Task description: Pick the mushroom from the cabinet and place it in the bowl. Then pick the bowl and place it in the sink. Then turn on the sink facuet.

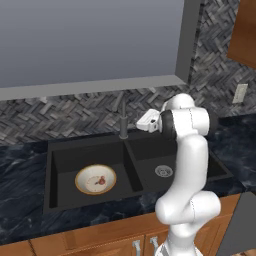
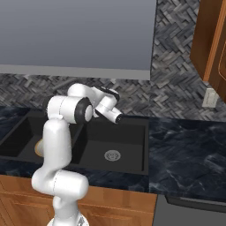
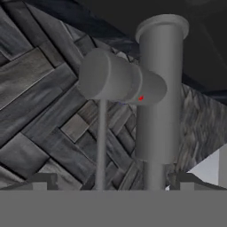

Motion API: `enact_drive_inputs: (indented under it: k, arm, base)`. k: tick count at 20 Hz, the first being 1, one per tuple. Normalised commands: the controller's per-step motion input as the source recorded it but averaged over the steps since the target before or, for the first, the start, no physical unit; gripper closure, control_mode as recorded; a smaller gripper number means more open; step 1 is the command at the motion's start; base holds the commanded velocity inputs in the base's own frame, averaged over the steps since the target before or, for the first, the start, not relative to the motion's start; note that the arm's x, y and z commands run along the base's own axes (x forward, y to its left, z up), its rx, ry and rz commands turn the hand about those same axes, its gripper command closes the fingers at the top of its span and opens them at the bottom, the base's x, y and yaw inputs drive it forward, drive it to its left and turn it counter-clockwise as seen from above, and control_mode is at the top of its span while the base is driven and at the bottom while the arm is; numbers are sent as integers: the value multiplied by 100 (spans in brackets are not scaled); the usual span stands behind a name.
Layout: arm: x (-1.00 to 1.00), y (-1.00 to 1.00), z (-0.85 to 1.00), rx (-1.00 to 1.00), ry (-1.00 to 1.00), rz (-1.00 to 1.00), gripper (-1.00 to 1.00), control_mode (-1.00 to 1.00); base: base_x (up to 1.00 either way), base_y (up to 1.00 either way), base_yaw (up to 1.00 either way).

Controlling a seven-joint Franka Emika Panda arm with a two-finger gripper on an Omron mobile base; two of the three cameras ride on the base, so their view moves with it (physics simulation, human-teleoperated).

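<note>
You have the first two stages behind you, judging by the layout: the bowl (image 1: 95, 180) sits on the floor of the left basin of the sink (image 1: 60, 155), and a small dark lump inside it, off centre, appears to be the mushroom (image 1: 101, 180), though it is too small to confirm its shape. The step in hand is the sink facuet (image 1: 122, 117), which stands at the back edge of the sink, above the divider between the basins. Your gripper (image 1: 141, 122) is held just beside it on the right-basin side, and in the hand view the tap's upright body (image 3: 160, 88) and its stubby side lever (image 3: 116, 82) loom very close ahead. The two finger tips (image 3: 42, 181) stand spread as wide as they go, with nothing between them. No water is visible at the spout. Your next move, in my judgement, calls for a short advance to bring a finger against the lever, then a steady push to swing it. Watch that you meet the lever and not the fixed column.
</note>
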Motion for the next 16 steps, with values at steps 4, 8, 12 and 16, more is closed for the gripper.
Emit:
enact_drive_inputs:
  k: [4, 8, 12, 16]
  arm:
    - [53, 0, -14, 0, 0, 0, -100, -100]
    - [62, 0, -13, 0, 1, 0, -100, -100]
    - [63, 0, -27, 0, 4, -1, -100, -100]
    - [49, 0, -26, 0, 7, 0, -100, -100]
  base:
    - [0, 0, 0]
    - [0, 0, 0]
    - [0, 0, 0]
    - [0, 0, 0]
